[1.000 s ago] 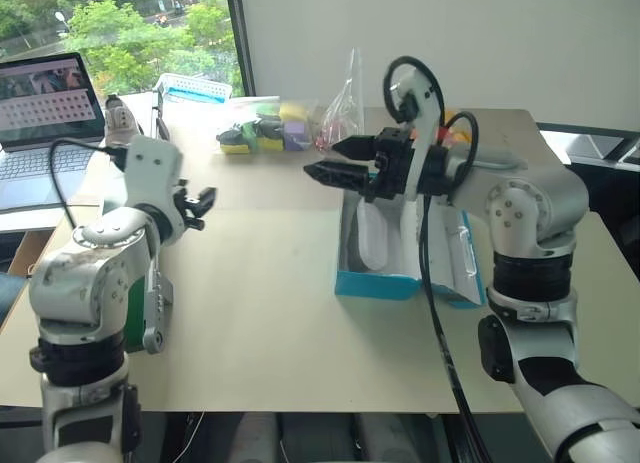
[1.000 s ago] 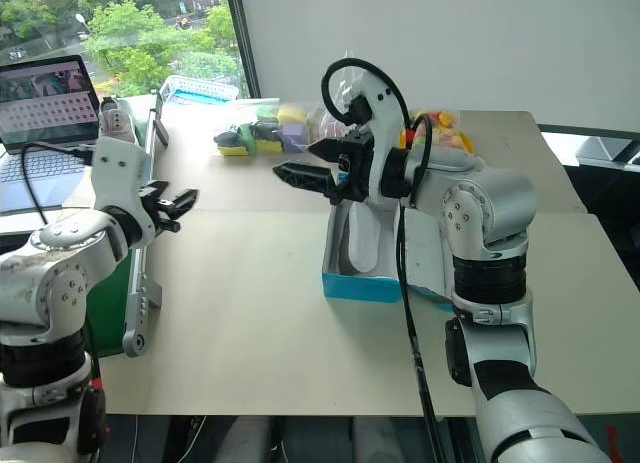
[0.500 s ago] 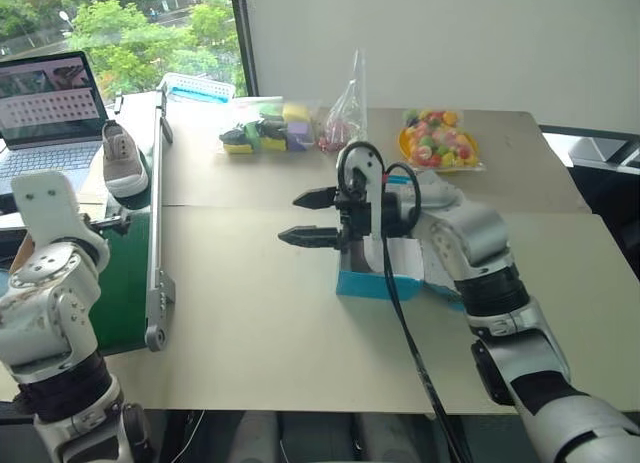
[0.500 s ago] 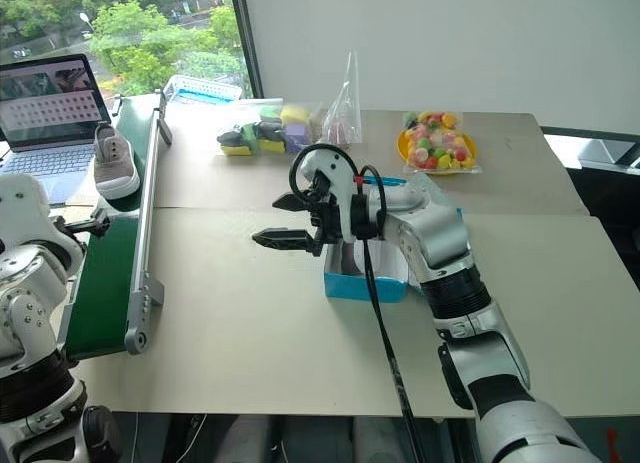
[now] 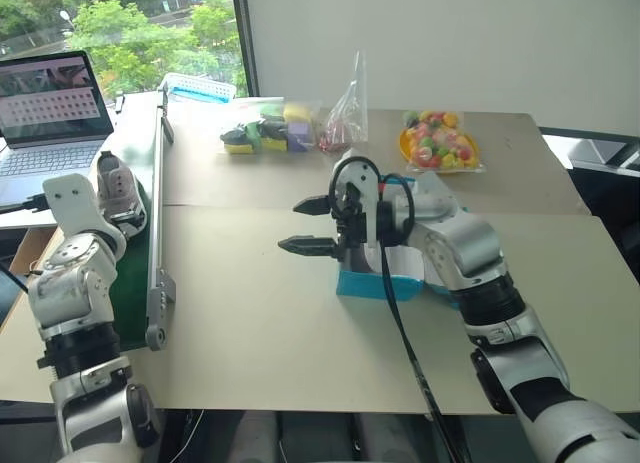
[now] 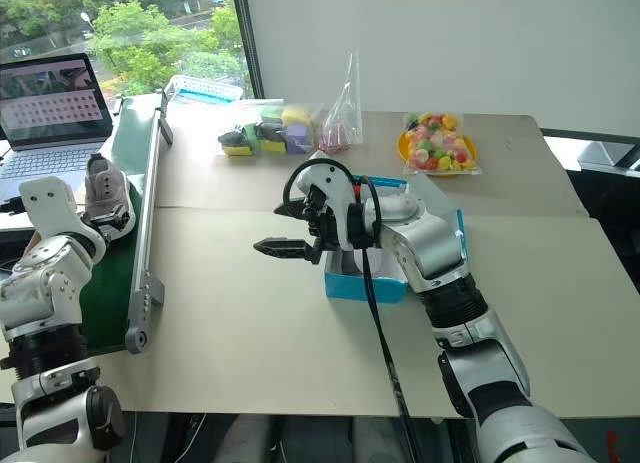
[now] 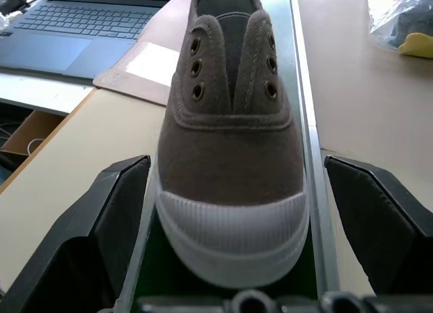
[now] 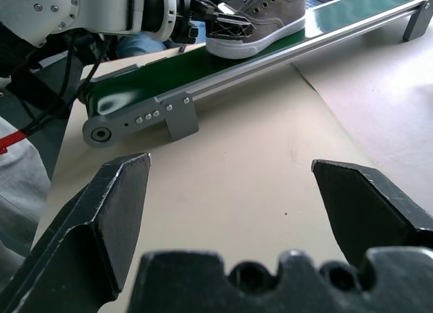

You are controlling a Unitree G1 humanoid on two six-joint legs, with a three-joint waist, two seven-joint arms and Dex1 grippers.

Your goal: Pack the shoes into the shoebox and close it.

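1. The left claw (image 7: 233, 211) stands wide open, with the shoe's (image 7: 230, 157) toe between its fingers and a gap on either side.
2. The conveyor rail (image 5: 155, 233) runs just beside that claw, toward the bench (image 5: 250, 313).
3. Ahead of the open right claw (image 5: 312, 224) the bench lies bare as far as the conveyor.
4. Just behind the right claw stands the shoebox (image 5: 375, 281).

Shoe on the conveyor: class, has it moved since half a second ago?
Yes. The shoe has travelled along the belt toward the robot, farther from the laptop, and sits between the left end effector's open fingers.
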